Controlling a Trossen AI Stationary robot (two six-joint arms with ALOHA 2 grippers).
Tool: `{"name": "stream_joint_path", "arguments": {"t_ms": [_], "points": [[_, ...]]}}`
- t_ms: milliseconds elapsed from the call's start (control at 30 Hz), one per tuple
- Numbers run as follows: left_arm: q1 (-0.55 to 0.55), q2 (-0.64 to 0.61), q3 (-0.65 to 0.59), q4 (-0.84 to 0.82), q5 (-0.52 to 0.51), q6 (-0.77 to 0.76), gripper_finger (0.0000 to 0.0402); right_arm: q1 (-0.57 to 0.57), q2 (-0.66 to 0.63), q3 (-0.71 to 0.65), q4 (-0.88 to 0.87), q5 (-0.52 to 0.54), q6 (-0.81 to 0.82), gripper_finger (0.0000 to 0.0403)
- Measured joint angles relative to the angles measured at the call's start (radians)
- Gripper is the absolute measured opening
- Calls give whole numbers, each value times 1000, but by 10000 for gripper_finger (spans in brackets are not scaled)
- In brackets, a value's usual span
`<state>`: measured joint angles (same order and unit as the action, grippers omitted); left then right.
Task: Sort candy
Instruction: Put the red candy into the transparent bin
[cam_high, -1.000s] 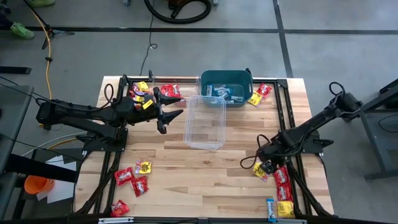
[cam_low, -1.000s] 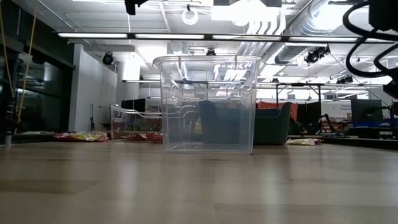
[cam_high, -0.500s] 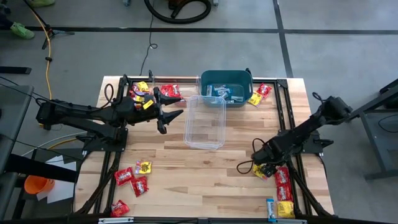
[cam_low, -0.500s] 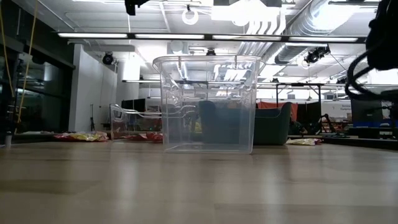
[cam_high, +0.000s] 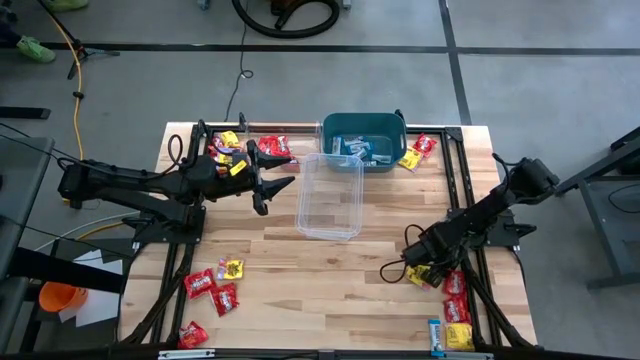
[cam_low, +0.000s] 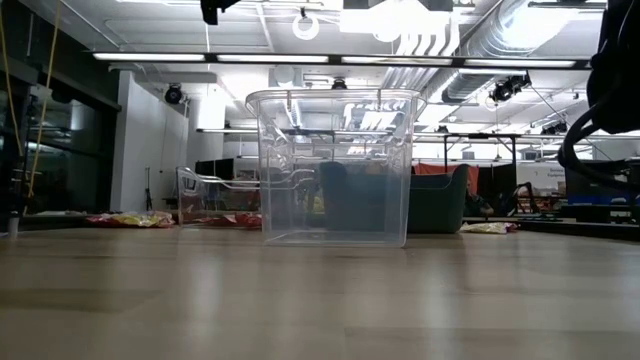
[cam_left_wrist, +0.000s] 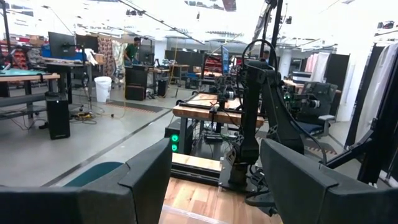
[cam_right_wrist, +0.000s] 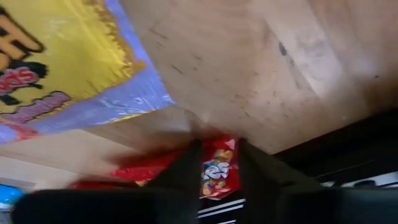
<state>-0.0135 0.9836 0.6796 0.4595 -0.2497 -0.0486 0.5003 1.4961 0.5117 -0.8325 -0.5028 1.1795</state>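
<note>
We log the right claw (cam_high: 418, 274) low over the table (cam_high: 300, 280), at the near right edge, down among the candy (cam_high: 455, 300) strewn there. In the right wrist view a yellow packet (cam_right_wrist: 56, 62) lies close on one side of the fingers (cam_right_wrist: 183, 165), and a red packet (cam_right_wrist: 214, 171) sits straight ahead of the tips, showing in the narrow gap between them. The fingers stand close together; whether they actually pinch the red packet or only frame it, we cannot tell.

The key relation: the red packet lies directly in front of the right claw. Its long axis appears to run across the line of the fingers, though too little of it shows to be sure. We judge this arm much the nearer to that pile.

The left claw (cam_high: 262, 188) hangs well apart, beside the clear tub (cam_high: 330, 195), fingers spread wide and empty. More candy lies behind it near the far left corner (cam_high: 250, 148), and some by the teal bin (cam_high: 364, 140).
</note>
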Motion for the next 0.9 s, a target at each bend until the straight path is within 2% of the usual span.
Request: {"name": "stream_joint_path", "arguments": {"t_ms": [67,100,233,333,500,600,733,900], "points": [[0,0,0,0,0,1,231,0,0,-1,-2,5,-3,24],[0,0,0,0,0,6,231,0,0,-1,0,5,-7,13],[0,0,0,0,0,45,231,-1,2,34,-27,27,-39,10],[0,0,0,0,-10,65,231,-3,4,100,-97,91,-131,4],[3,0,0,2,-49,72,231,-9,-38,261,-253,114,-306,1],[11,0,0,7,-49,71,231,-41,-90,372,-292,180,-394,0],[21,0,0,11,-50,69,231,-112,-157,523,-333,321,-508,0],[23,0,0,17,-51,69,231,-231,-212,673,-246,482,-704,0]]}}
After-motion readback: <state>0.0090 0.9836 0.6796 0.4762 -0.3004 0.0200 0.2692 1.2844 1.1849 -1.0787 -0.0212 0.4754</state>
